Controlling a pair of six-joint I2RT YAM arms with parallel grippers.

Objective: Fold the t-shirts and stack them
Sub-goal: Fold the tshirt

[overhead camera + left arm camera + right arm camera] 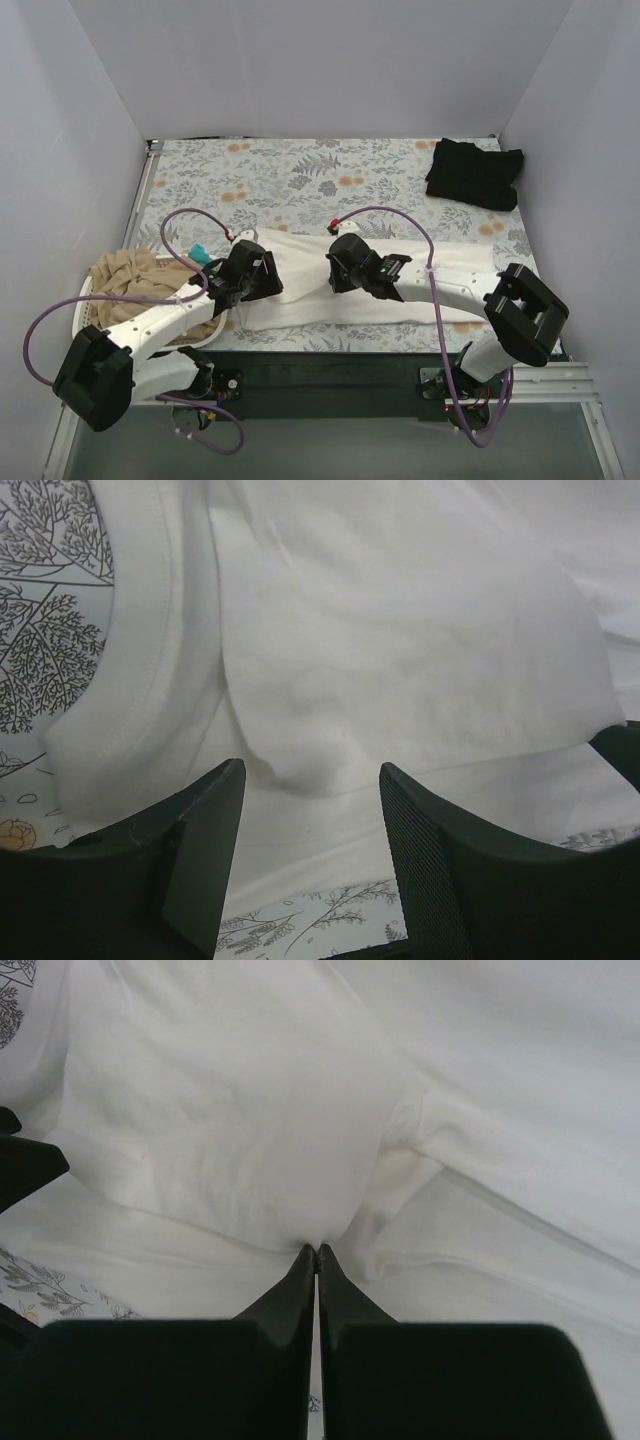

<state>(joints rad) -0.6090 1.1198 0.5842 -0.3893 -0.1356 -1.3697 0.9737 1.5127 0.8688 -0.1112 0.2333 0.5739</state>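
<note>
The white t-shirt lies stretched across the near part of the table, partly folded lengthwise. My left gripper is open over its left end; in the left wrist view a fold of the white cloth lies just beyond the fingertips. My right gripper is shut on a fold of the white t-shirt, its tips pinching the cloth. The black t-shirt lies folded at the far right. The tan t-shirt is heaped in the basket at the left.
A white laundry basket stands at the near left under my left arm. A small teal object pokes over its far right rim. The floral table cover runs to white walls on three sides.
</note>
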